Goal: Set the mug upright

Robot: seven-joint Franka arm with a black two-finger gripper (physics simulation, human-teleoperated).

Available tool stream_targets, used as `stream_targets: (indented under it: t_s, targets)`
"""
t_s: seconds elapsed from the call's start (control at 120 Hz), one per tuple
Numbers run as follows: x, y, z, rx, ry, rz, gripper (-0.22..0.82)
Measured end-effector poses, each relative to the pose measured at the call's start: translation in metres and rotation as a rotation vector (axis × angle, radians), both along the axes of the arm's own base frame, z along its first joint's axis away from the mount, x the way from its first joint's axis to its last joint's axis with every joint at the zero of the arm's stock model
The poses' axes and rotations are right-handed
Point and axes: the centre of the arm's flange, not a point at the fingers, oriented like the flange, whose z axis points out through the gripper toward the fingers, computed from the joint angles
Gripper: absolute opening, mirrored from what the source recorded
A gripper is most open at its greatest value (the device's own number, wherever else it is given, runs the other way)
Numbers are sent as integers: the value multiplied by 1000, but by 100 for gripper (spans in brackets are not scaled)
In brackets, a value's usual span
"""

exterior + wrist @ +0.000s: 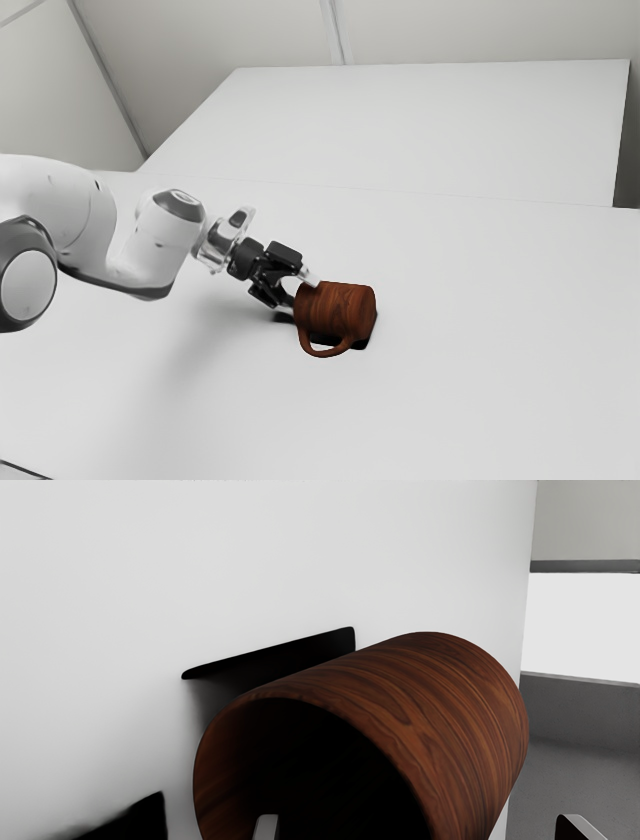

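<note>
Lying mug: the mug (337,308) is on its side, over the middle of the white table (450,400); whether its full weight is on the table, I cannot tell.
Mouth and base: the mouth (325,780) faces the gripper (298,290), to the exterior view's left; the base is to the right.
Handle: the handle (325,352) points to the near side, and it leaves the far side of the rim free for a grip.
Arm: the arm (90,210) comes from the left and reaches low, probably because a mug lying so offers its rim sideways.
Jaws: they stand wide apart, with the wall of the mug between them, but are not pressed on it from both sides. One fingertip (267,827) is at the mouth, the other fingertip (575,826) is outside the wall.
Step in hand: it seems to be the lining up for a rim grip; the mug is not upright.
Next move: the jaws should close on the wall, then lift and turn the mouth upward.
Risk: the round wall may slip or roll if the grip is shallow.
</note>
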Motion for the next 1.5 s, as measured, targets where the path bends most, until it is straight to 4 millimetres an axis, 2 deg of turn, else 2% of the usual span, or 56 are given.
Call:
stream_targets:
  t_s: [0.133, 0.3, 0.583, 0.767, 1.025, 1.325, 1.5]
  targets:
    - [0, 0, 1, -16, -18, 11, 57]
    - [2, -3, 5, -30, -38, 16, 41]
    - [2, -13, 5, -55, -51, 20, 23]
    - [0, -18, 4, -83, -54, 33, 5]
    - [1, -32, 18, -119, -90, 24, -11]
    - [-6, -38, 32, -139, -118, 26, -17]
    - [-6, -28, 68, -73, -179, 25, -18]
